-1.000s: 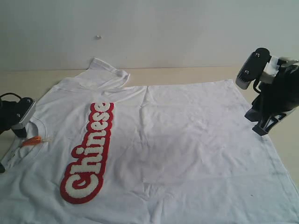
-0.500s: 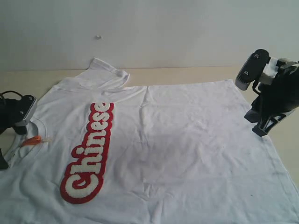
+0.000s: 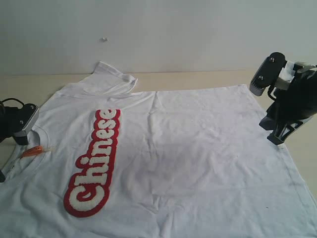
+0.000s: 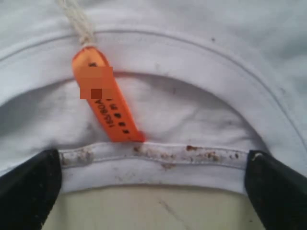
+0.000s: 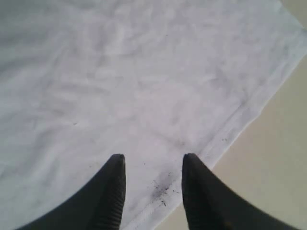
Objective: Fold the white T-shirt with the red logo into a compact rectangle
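The white T-shirt [image 3: 198,148] lies spread flat, face up, with its collar at the left. The red logo [image 3: 94,163] runs in one strip across the chest. My left gripper [image 3: 12,156] stands at the collar, by the orange neck tag [image 3: 33,150]. In the left wrist view that gripper [image 4: 153,165] is wide open, its jaws standing either side of the collar rib [image 4: 158,158] below the tag [image 4: 105,100]. My right gripper [image 3: 275,133] hovers over the shirt's right hem. In the right wrist view it [image 5: 152,163] is open above the hem [image 5: 240,115], holding nothing.
The beige table [image 3: 198,79] shows behind the shirt and at its right edge [image 5: 278,158]. A pale wall [image 3: 173,34] rises at the back. The far sleeve [image 3: 116,77] lies bunched near the wall.
The left gripper rose slightly at the collar and came back. The right arm and the shirt look unchanged.
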Motion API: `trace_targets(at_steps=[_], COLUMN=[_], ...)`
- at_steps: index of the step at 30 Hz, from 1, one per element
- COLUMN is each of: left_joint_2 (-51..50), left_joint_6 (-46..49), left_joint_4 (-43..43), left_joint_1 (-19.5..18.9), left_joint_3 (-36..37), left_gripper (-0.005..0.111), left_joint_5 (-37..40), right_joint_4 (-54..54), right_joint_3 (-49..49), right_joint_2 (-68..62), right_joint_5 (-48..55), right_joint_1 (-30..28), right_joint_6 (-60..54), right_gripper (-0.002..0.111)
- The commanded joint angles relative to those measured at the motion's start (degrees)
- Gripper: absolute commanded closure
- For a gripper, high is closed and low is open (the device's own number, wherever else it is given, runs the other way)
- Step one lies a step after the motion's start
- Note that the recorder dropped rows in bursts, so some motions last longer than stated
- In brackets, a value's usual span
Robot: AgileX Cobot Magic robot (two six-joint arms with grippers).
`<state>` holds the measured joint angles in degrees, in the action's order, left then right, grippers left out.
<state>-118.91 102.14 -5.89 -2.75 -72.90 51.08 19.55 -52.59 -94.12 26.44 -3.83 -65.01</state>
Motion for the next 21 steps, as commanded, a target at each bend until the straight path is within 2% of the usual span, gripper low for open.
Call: trace_targets(at_steps=[1, 11, 21], left_joint_2=[-1.1, -1.1, -1.1], left_joint_6=[0.0, -0.2, -0.2], left_joint_4=[1.1, 1.1, 1.1], left_joint_1=[0.0, 0.0, 0.0], left_joint_3=[0.3, 0.3, 0.3], left_gripper=[0.003, 0.003, 0.003], left_joint_5=[0.7, 1.0, 0.8], right_joint_4=[0.3, -1.1, -4.1], right_joint_3=[0.1, 0.1, 0.1], right_joint_2=[0.0, 0.1, 0.8], right_joint_5=[-0.2, -3.5, 6.9], right_joint_1=[-0.2, -0.2, -0.2], right_joint_6=[-0.4, -0.4, -5.5], right_gripper=[0.069, 0.069, 0.069])
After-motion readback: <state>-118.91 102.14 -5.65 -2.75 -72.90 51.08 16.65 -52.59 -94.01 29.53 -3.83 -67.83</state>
